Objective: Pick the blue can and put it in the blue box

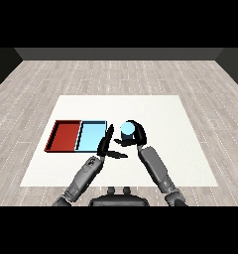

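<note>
The flat white rectangular table [155, 163] has wide bare stretches at its right side and far edge. At its left lie the shallow red rectangular tray [64, 135] and, touching it, the shallow light blue rectangular tray [91, 136]. The black right hand [136, 135] curls round the upright light blue cylindrical can [127, 130], which stands just right of the blue tray's right edge. The black left hand [107, 145], fingers straight, holds nothing, beside that tray's near right corner.

I can read no writing anywhere here. The blue can [127, 130] in the right hand [137, 134] bears no label.
</note>
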{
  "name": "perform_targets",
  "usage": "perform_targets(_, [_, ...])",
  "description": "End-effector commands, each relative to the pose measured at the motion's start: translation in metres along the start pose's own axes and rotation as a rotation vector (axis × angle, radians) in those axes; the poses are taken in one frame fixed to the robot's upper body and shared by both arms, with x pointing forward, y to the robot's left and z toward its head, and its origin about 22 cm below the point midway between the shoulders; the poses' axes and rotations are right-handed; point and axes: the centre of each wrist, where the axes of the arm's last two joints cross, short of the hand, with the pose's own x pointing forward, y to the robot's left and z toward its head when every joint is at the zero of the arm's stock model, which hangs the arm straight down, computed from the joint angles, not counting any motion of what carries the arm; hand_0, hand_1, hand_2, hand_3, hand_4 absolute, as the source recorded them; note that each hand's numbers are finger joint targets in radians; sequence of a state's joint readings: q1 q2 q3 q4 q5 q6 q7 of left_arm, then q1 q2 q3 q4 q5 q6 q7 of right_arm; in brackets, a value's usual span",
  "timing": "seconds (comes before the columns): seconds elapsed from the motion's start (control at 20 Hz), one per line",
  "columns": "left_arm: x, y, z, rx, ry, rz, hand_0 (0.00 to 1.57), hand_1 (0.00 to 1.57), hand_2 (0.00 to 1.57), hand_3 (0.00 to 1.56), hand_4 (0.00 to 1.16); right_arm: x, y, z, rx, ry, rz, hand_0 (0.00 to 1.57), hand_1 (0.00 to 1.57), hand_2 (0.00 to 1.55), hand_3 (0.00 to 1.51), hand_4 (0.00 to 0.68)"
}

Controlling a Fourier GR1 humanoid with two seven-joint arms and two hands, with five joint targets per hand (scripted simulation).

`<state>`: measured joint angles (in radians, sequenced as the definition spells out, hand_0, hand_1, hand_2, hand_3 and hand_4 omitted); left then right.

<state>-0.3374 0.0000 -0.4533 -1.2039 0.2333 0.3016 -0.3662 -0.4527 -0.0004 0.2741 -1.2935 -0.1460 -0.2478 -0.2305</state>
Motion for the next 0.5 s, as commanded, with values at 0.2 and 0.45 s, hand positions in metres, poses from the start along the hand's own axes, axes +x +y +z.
perform_targets(0.2, [0.003, -0.01, -0.009, -0.021, 0.036, 0.027, 0.0, 0.0, 0.0, 0.0, 0.0, 0.004, 0.008, 0.012, 0.033, 0.008, -0.036, 1.44, 1.44, 1.46, 1.37, 0.559])
perform_targets(0.45, [-0.024, -0.015, 0.012, -0.001, 0.043, 0.021, 0.0, 0.0, 0.0, 0.0, 0.0, 0.001, 0.024, -0.003, 0.03, 0.0, 0.007, 1.44, 1.44, 1.46, 1.37, 0.561])
